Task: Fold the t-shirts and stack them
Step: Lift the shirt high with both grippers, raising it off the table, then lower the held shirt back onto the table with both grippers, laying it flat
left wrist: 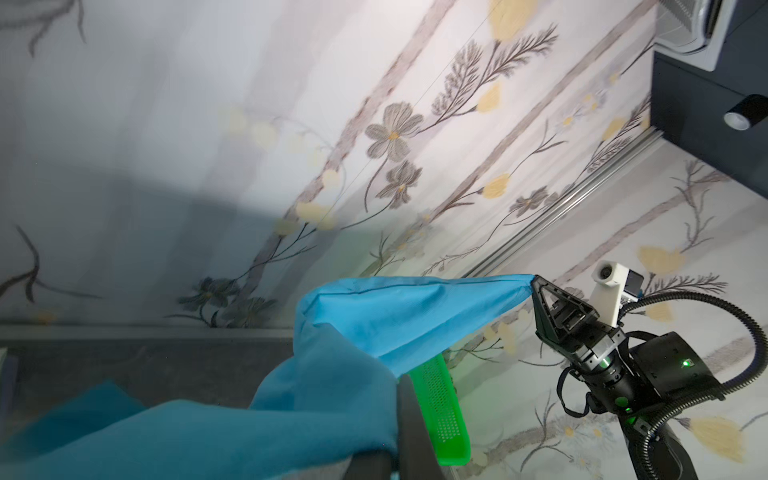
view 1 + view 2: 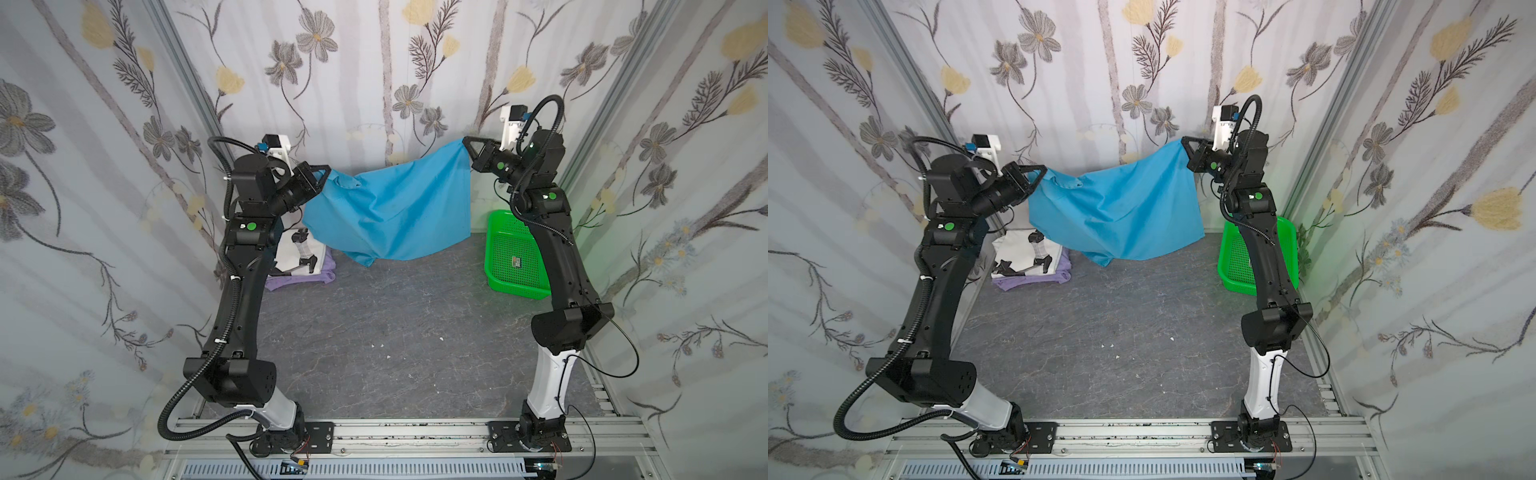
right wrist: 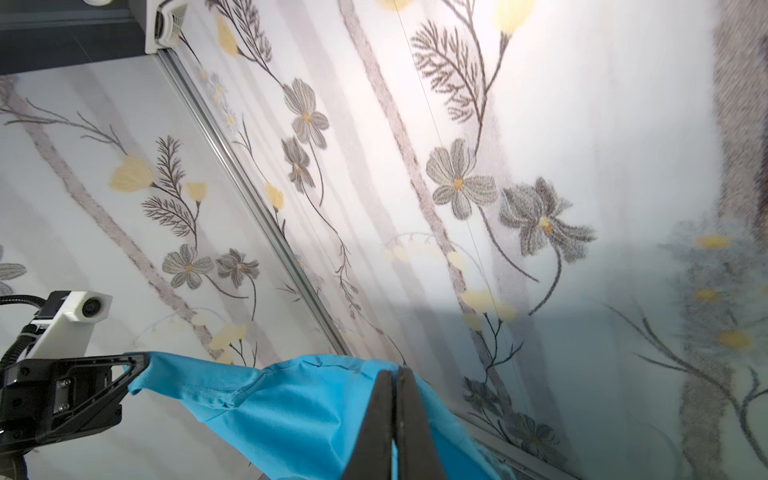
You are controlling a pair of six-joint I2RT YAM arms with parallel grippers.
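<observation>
The teal-blue t-shirt (image 2: 395, 208) (image 2: 1117, 208) hangs spread in the air over the back of the table, sagging in the middle. My left gripper (image 2: 326, 170) (image 2: 1042, 169) is shut on its left upper corner. My right gripper (image 2: 467, 143) (image 2: 1185, 142) is shut on its right upper corner, a little higher. In the right wrist view the dark fingers (image 3: 386, 415) pinch the blue cloth (image 3: 299, 407). In the left wrist view the cloth (image 1: 374, 316) drapes over my left gripper (image 1: 399, 415). A folded white printed t-shirt (image 2: 299, 253) (image 2: 1025, 257) lies on a lavender one (image 2: 291, 283) (image 2: 1034, 283) at back left.
A green perforated basket (image 2: 515, 291) (image 2: 1233, 282) stands at the back right, partly behind the right arm, and shows edge-on in the left wrist view (image 1: 444, 407). Flowered curtain walls close the table on three sides. The grey tabletop (image 2: 395, 332) lies below the hanging shirt.
</observation>
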